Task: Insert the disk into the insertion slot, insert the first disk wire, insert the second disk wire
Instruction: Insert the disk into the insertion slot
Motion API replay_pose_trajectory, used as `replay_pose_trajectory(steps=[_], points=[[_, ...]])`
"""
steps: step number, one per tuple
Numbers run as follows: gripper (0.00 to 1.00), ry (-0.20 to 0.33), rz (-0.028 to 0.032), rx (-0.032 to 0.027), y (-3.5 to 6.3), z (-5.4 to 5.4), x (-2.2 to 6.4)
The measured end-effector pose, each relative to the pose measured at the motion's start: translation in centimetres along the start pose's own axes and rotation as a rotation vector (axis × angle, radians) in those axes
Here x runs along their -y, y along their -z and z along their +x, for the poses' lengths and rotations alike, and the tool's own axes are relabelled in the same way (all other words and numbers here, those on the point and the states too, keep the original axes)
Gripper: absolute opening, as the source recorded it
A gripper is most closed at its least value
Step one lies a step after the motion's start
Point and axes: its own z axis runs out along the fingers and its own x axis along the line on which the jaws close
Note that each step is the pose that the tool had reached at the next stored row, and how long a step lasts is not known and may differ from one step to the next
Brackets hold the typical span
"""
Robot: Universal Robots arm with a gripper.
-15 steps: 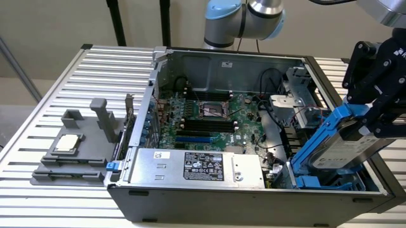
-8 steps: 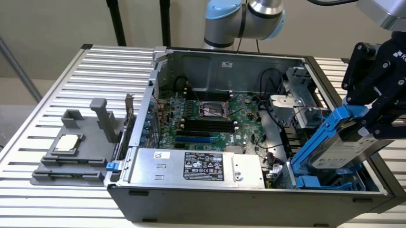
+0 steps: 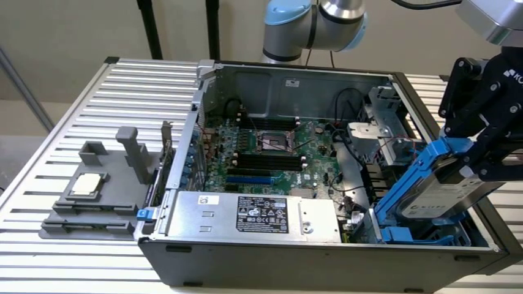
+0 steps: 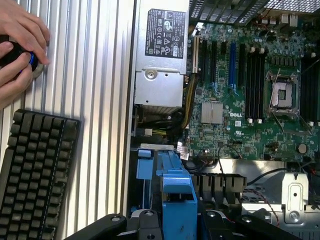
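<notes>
Blue-framed disk (image 3: pixel 433 195), which I am gripping in the tool (image 3: pixel 476 162), is hanging tilted over the slot (image 3: pixel 408 236); I am judging the tilt could jam it against the slot wall.

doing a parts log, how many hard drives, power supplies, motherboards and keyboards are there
hard drive: 1
power supply: 1
motherboard: 1
keyboard: 1
total: 4
</notes>
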Motion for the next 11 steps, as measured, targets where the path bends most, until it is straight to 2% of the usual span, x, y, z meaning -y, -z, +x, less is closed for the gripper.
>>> replay_pose_trajectory(steps=[4,11], points=[[0.33,0.001,0.0002,0.0068,-0.27,0.04,0.0],[0.33,0.002,0.0006,0.009,-0.08,0.06,0.02]])
